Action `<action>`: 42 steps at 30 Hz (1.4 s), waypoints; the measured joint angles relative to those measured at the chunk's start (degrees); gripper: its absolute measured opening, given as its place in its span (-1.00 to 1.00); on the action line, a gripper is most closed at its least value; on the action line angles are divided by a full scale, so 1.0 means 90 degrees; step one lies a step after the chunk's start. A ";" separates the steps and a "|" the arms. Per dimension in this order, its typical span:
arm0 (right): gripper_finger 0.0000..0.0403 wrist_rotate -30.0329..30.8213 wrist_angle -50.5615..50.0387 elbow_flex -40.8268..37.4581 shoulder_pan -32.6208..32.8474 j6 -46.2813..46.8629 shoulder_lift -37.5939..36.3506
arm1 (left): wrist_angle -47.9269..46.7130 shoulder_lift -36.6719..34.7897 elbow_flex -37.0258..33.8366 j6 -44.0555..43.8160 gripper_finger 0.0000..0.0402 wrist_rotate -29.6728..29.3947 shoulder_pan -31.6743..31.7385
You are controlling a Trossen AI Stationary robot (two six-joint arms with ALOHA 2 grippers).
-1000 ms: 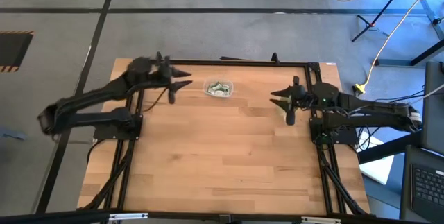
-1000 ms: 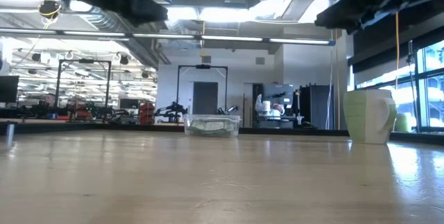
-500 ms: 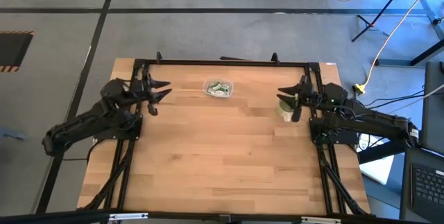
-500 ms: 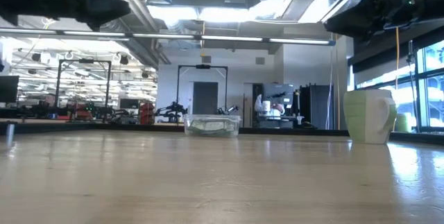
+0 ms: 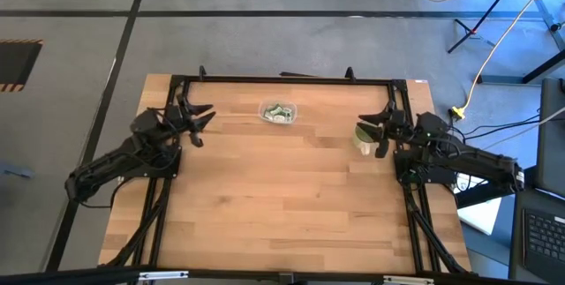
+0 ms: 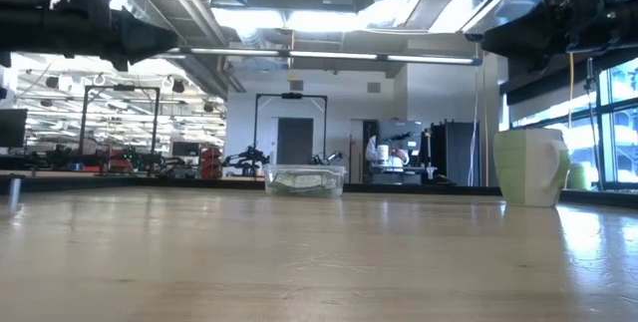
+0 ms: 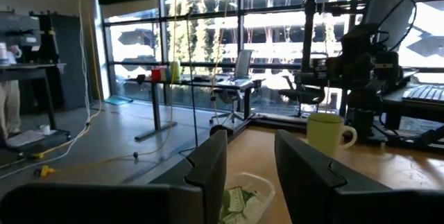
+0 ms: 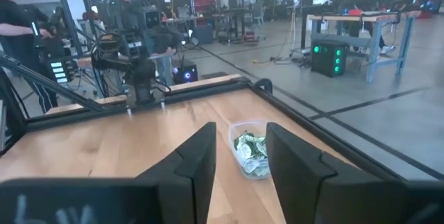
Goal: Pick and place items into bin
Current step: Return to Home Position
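Packets [image 5: 277,113] lie in the bin [image 5: 294,115], upper centre of the overhead frame; left gripper [image 5: 205,124] at left and right gripper [image 5: 370,135] at right, both spread and empty, suggest homing, next needing only the arms folded back.

I see the bin [image 5: 294,108] sitting flat and upright on the table [image 5: 282,206], close to its far edge and roughly midway across. It is a small, shallow, clear container with rounded corners and an open top. Inside it I make out the packets [image 5: 278,115], pale green and white, heaped loosely and overlapping at odd angles, covering most of the floor. I can't count them. From table height, the heap shows through the see-through wall, below the rim.
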 joint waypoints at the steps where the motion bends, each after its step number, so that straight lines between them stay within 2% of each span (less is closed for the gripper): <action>1: -0.36 0.0001 0.0008 -0.0040 0.0000 0.0008 -0.0062 | -0.0031 0.0000 -0.0028 -0.0007 -0.42 -0.0040 0.0000; 10: -0.36 0.0104 0.0040 -0.0423 0.0000 0.0024 -0.0521 | 0.0187 0.0000 -0.0364 -0.0111 -0.42 -0.0052 0.0000; 24: -0.36 0.0128 0.0195 -0.1125 0.0000 0.0198 -0.1204 | 0.0124 0.0000 -0.0364 -0.0196 -0.42 -0.0090 0.0000; 30: -0.36 0.0145 0.0213 -0.1206 0.0000 0.0189 -0.1199 | 0.0123 0.0000 -0.0364 -0.0202 -0.42 -0.0102 0.0000; 34: -0.36 0.0545 0.0216 -0.1206 0.0000 0.0177 -0.1194 | 0.0117 0.0007 -0.0364 -0.0199 -0.42 -0.0102 0.0000; 42: -0.36 0.0685 0.0228 -0.1206 0.0000 -0.0914 -0.1193 | 0.0114 0.0007 -0.0364 -0.0200 -0.42 -0.0102 0.0000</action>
